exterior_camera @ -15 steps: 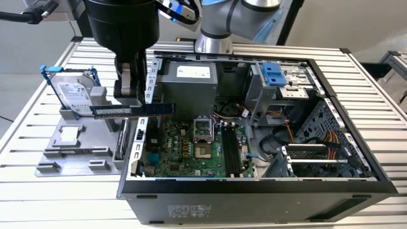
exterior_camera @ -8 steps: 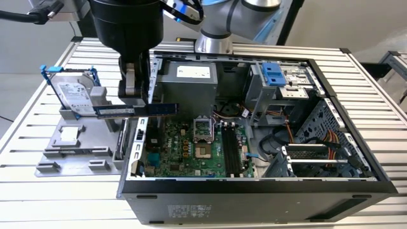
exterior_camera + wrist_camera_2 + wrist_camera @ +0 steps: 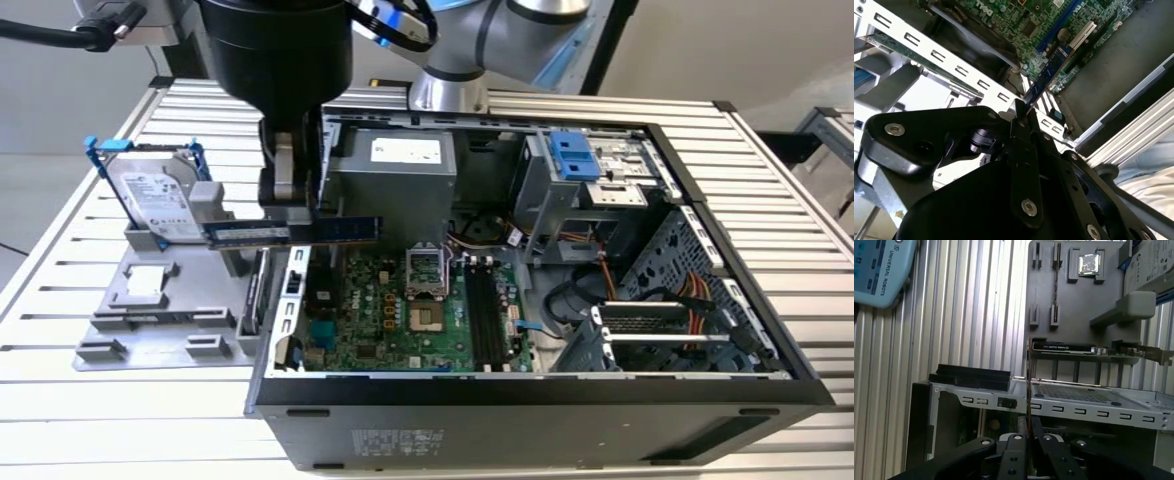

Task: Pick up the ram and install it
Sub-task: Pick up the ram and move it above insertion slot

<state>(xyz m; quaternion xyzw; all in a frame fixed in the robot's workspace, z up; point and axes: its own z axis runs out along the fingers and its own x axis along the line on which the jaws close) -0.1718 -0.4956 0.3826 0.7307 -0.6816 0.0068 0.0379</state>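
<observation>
My gripper (image 3: pixel 291 212) is clamped on the ram (image 3: pixel 350 230). I pinch its flat faces near the middle, and both ends stick out level. In the first wrist view the stick runs edge-on straight out from my fingertips (image 3: pixel 1019 117); in the second it slants up to the right with its blue face showing. I hold it above the open computer case (image 3: pixel 534 392), over the wall on the exterior view's left, with the green motherboard (image 3: pixel 400 325) below. The hard drive (image 3: pixel 154 195) stands on the grey tray (image 3: pixel 140 310) beside the case.
</observation>
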